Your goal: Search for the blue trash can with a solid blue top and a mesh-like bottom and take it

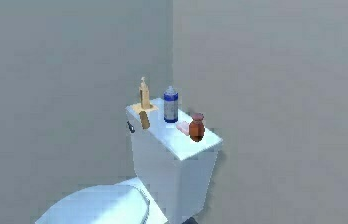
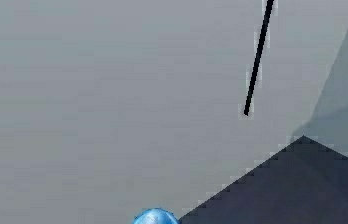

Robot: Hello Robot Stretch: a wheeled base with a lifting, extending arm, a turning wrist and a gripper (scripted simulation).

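Forward view looks down, close, on a toilet; arm side view faces a wall

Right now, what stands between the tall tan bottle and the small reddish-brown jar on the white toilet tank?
A blue and white cylindrical bottle stands there, in the forward view.

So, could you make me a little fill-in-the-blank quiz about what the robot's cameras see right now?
1. ____ small things stand on top of the toilet tank.
2. In the forward view, the tan bottle stands to the ____ of the blue-and-white bottle.
3. In the arm side view, the rounded thing at the bottom edge is ____ in colour.
Missing words: several; left; blue.
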